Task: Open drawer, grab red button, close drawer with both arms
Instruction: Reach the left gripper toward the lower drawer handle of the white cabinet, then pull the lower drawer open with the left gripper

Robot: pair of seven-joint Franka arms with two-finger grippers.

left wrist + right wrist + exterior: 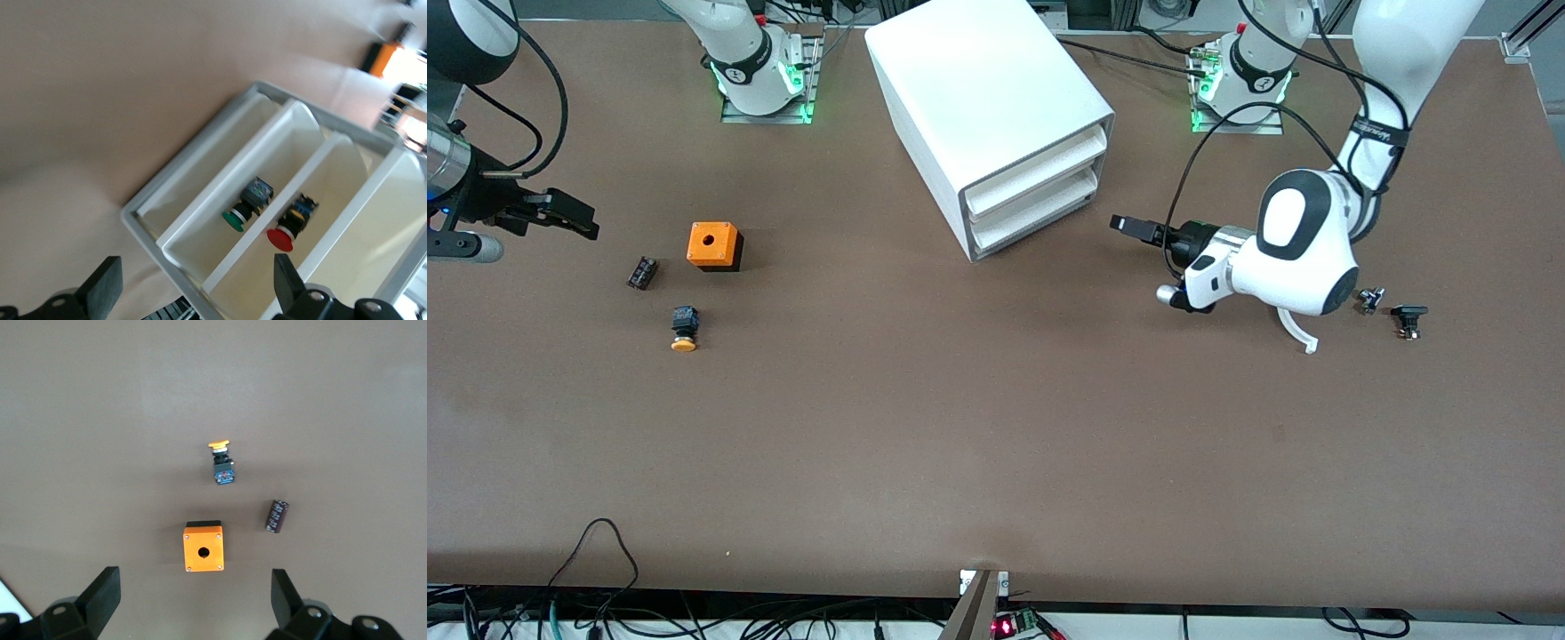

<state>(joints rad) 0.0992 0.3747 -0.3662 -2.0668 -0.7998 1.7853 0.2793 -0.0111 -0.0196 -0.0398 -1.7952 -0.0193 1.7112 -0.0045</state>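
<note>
A brown desk (996, 444) carries a white drawer cabinet (987, 116). The left hand (1138, 228), fingers spread apart and holding nothing, hovers over the desk in front of the cabinet. The left wrist view looks into the drawers: the red-capped button (288, 228) lies inside one, beside a green-capped button (247, 203) in the neighbouring drawer. The right hand (569, 216), fingers apart and holding nothing, waits above the right arm's end, over an orange box (714, 246), an orange-capped button (684, 328) and a dark capacitor (642, 272). No writing is legible.
</note>
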